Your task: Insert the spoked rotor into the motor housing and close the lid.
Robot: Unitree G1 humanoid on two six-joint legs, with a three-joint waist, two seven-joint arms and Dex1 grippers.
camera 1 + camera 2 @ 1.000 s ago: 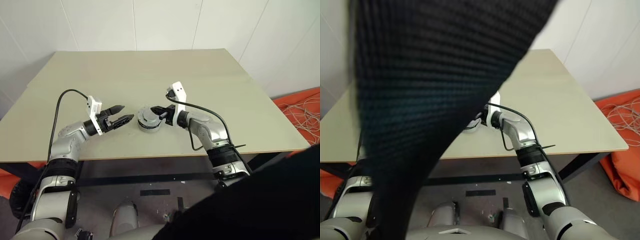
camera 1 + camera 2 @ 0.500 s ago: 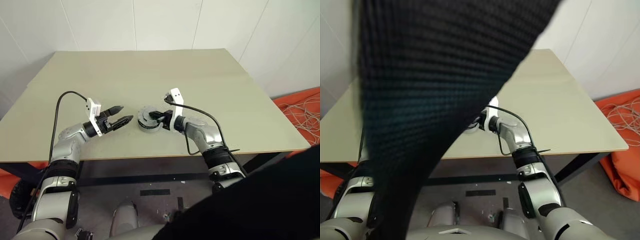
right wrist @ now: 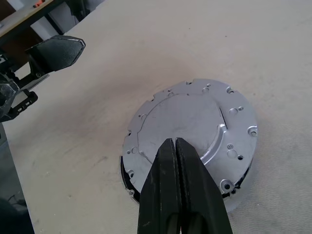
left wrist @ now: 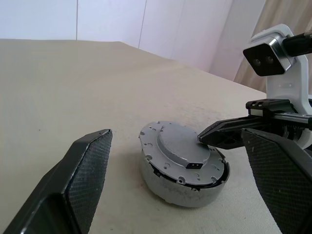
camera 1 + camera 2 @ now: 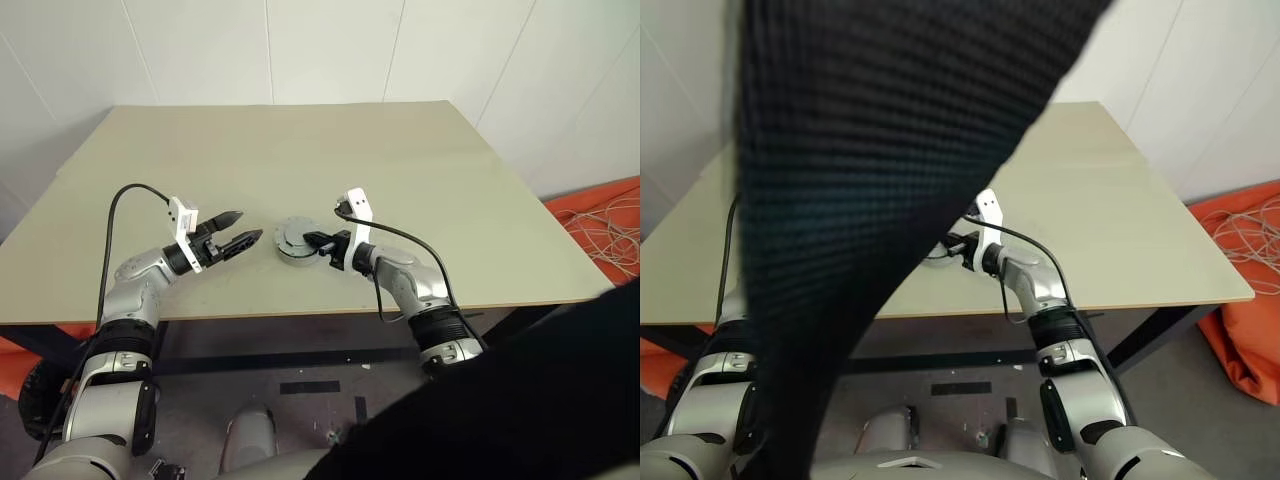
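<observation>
So my right end effector [image 3: 174, 146] is clenched tight with nothing in it, fingers pressed together, tips resting on the silver domed face of the lid [image 3: 190, 127] near its rim on my side. That wrist angles slightly down and points toward my left. The lid sits on top of the motor housing [image 4: 170, 187], a bit crooked by the look of it, with a dark gap showing along part of the seam. Can't see the spoked rotor, so can't say where it is.

My left end effector [image 5: 243, 239] is spread wide and holding nothing, hovering level just beside the housing on the far side from the right one, pointing at it, not touching.

The whole stack is close to the near edge of the tabletop [image 5: 300, 150], roughly mid-width. Loads of bare surface toward the far edge and both side edges. Something black and blurry covers the lower right corner of my left eye view.
</observation>
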